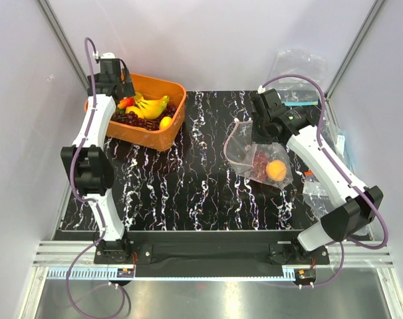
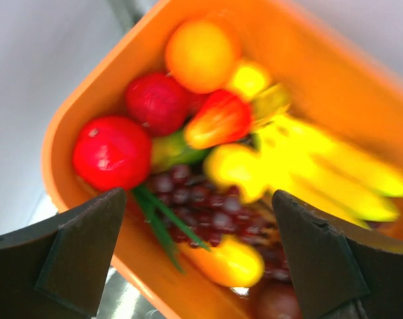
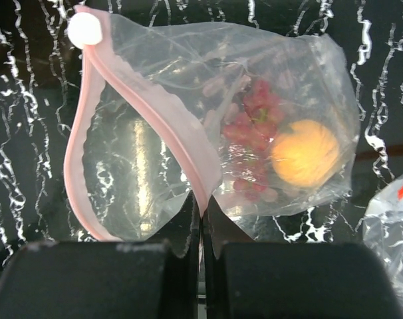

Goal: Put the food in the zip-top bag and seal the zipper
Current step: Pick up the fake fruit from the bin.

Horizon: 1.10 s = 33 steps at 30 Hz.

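Note:
My left gripper (image 2: 196, 203) hangs open over the orange basket (image 1: 163, 138), nothing between its fingers. Below it lie two red round fruits (image 2: 112, 151), an orange (image 2: 201, 53), yellow bananas (image 2: 334, 166) and dark grapes (image 2: 201, 206). The clear zip-top bag (image 3: 148, 179) lies on the black marbled table right of centre. My right gripper (image 3: 200, 199) is shut on its pink zipper (image 3: 178, 126), holding one lip up so the mouth gapes. Inside the bag sit an orange-yellow round fruit (image 3: 304, 153) and a red berry cluster (image 3: 251, 126).
More clear bags lie crumpled at the back right (image 1: 298, 66) and beside the right arm (image 1: 320, 189), one with a teal strip (image 1: 300, 103). A white slider knob (image 3: 85, 28) sits at the zipper's far end. Frame posts stand at both back corners.

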Tool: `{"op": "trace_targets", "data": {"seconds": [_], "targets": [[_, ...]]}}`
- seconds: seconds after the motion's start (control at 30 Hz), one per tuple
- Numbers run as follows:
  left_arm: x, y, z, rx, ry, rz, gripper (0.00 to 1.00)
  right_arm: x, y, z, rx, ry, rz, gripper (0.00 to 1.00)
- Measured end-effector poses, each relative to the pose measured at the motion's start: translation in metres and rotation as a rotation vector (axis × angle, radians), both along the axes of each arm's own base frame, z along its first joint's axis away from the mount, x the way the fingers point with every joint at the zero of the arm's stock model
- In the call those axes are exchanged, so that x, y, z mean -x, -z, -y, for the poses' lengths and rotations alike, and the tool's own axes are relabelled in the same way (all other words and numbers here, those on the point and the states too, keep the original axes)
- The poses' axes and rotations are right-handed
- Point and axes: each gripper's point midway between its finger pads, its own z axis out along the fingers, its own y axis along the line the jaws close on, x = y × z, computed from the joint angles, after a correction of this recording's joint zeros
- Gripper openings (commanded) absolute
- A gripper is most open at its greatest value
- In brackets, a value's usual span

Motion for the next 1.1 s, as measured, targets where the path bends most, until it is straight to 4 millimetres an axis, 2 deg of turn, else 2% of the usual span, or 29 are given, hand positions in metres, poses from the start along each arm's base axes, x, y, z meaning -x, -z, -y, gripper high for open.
{"op": "trace_targets", "data": {"seconds": [0.1, 0.17, 0.4, 0.53, 0.63, 0.77, 0.9, 0.93, 0.97, 1.0, 1.1], "targets": [[0.004, 0.025, -0.015, -0.078, -0.035, -0.092, 0.99, -0.001, 0.001, -0.005, -0.021, -0.015, -0.001, 0.0], [0.007, 0.032, -0.024, -0.127, -0.059, -0.126, 0.99, -0.003, 0.004, -0.008, -0.027, -0.023, -0.005, 0.0], [0.002, 0.03, -0.047, -0.282, -0.1, -0.182, 0.99, -0.002, 0.032, -0.011, -0.006, -0.043, -0.065, 0.0], [-0.014, 0.036, -0.054, -0.349, -0.09, -0.213, 0.99, 0.001, 0.044, -0.014, -0.006, -0.058, -0.1, 0.0], [-0.025, 0.056, -0.064, -0.391, -0.094, -0.263, 0.99, 0.002, 0.048, -0.017, -0.012, -0.069, -0.116, 0.0], [-0.019, 0.092, -0.074, -0.405, -0.089, -0.367, 0.99, 0.002, 0.051, -0.019, -0.017, -0.076, -0.127, 0.0], [-0.014, 0.101, -0.083, -0.4, -0.099, -0.396, 0.99, 0.003, 0.051, -0.019, -0.019, -0.077, -0.129, 0.0], [-0.014, 0.101, -0.084, -0.397, -0.1, -0.395, 0.98, 0.003, 0.051, -0.02, -0.021, -0.078, -0.13, 0.0], [-0.014, 0.103, -0.086, -0.394, -0.101, -0.398, 0.91, 0.003, 0.051, -0.02, -0.021, -0.078, -0.13, 0.0], [-0.013, 0.104, -0.087, -0.39, -0.105, -0.399, 0.77, 0.003, 0.051, -0.02, -0.022, -0.078, -0.131, 0.0], [-0.012, 0.109, -0.088, -0.376, -0.108, -0.41, 0.65, 0.003, 0.051, -0.02, -0.023, -0.076, -0.132, 0.0]]}}
